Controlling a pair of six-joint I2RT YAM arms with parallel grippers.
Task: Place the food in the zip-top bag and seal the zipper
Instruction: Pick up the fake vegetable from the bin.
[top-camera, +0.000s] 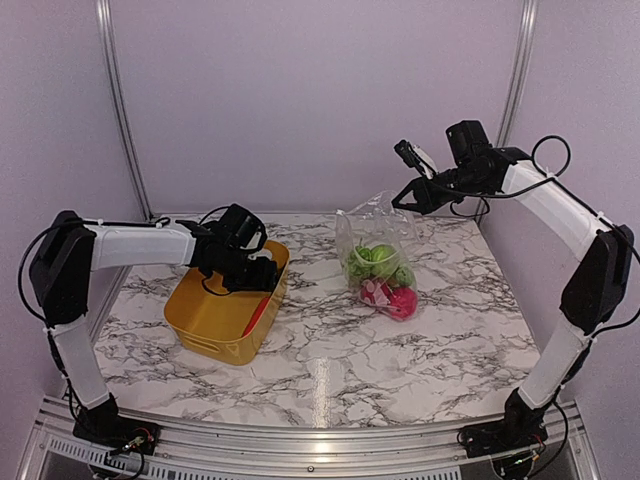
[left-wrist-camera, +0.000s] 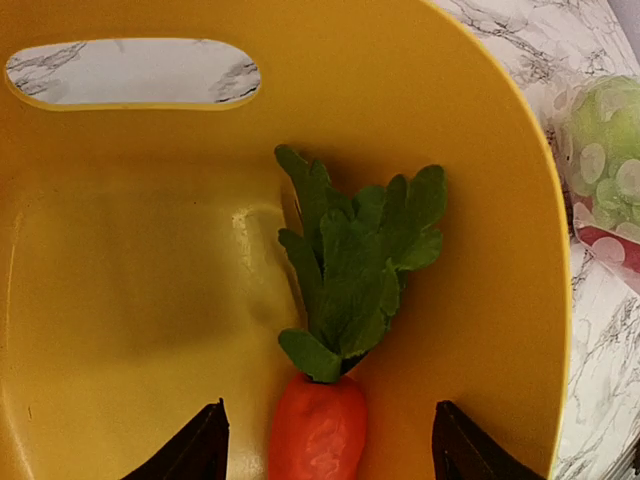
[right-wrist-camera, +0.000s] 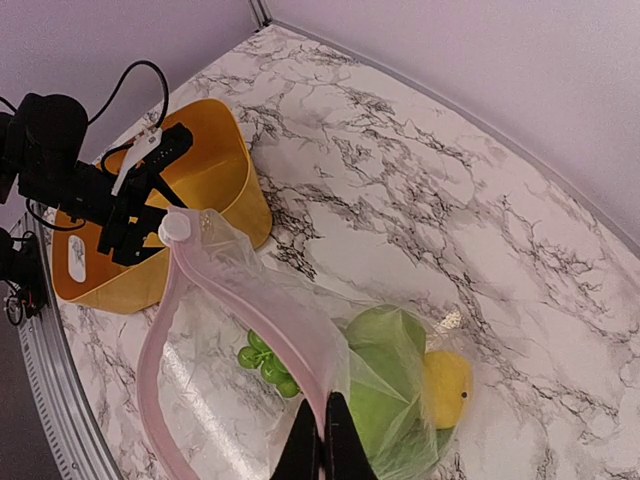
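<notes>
Left gripper (top-camera: 255, 272): lower left of the top view, down inside the yellow bin (top-camera: 205, 322); jaws wide, straddling the toy carrot (left-wrist-camera: 318, 440) without touching it.
Toy carrot: judged the last food outside the bag (no other loose piece shows); glossy tapered body, leaves (left-wrist-camera: 355, 260) pointing up the wrist frame.
Risk, pick: closing on the taper may squeeze the carrot out; the bin wall near one finger may catch it.
Zip-top bag (top-camera: 375, 235): centre of the top view, bottom on the marble table (top-camera: 330, 370); holds grapes (right-wrist-camera: 265, 362), a green piece (right-wrist-camera: 380, 400), a yellow piece (right-wrist-camera: 447, 385) and a red piece (top-camera: 395, 298).
Right gripper (right-wrist-camera: 322, 452): upper right of the top view; jaws pinched narrow on the zipper (right-wrist-camera: 240, 300), lifting the mouth.
Risk, drop-off: a single pinch leaves the mouth slack; it may sag shut, so the carrot strikes the strip and falls to the table.
</notes>
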